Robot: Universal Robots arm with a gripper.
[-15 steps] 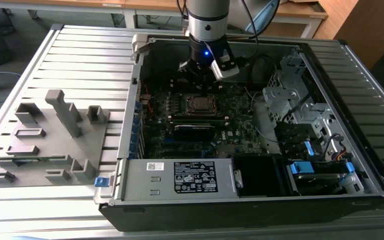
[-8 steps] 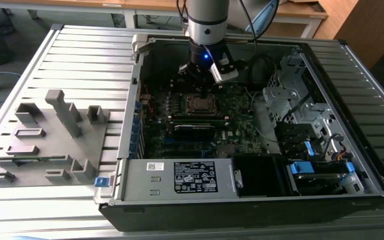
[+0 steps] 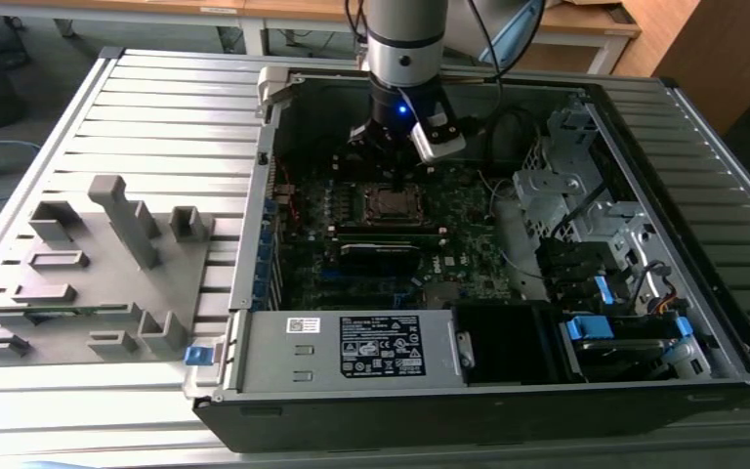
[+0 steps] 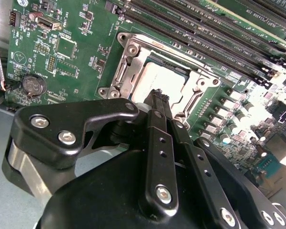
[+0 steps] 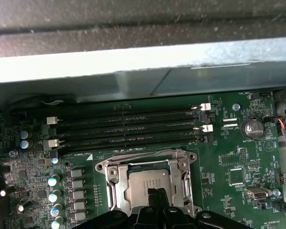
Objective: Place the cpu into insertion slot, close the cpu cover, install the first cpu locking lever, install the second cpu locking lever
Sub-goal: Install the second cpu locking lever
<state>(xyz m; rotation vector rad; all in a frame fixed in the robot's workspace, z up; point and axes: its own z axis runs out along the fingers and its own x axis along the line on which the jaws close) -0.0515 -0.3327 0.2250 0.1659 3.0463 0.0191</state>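
The cpu [image 5: 144, 182] lies in the insertion slot [image 3: 391, 202] on the dark green motherboard [image 3: 473, 259], and its dull grey top shows through the window. The cpu cover [image 5: 115, 190], a silver frame, lies flat over it; in the second wrist view the cover [image 4: 129, 56] rings the cpu [image 4: 163, 78]. My gripper [image 4: 158, 95] hangs just above the socket's far edge with its black fingers pressed together and nothing between them. The first wrist view has the gripper [image 5: 157, 193] over the edge of the chip. In the exterior view the gripper [image 3: 393, 176] is right above the socket.
The open computer case [image 3: 251, 234] lies on a slatted table. Long memory slots [image 5: 133, 129] run beside the socket. A power supply box [image 3: 349, 347] sits at the front and drive bays [image 3: 597, 244] at the exterior view's right. A grey fixture block [image 3: 89, 264] stands outside the case.
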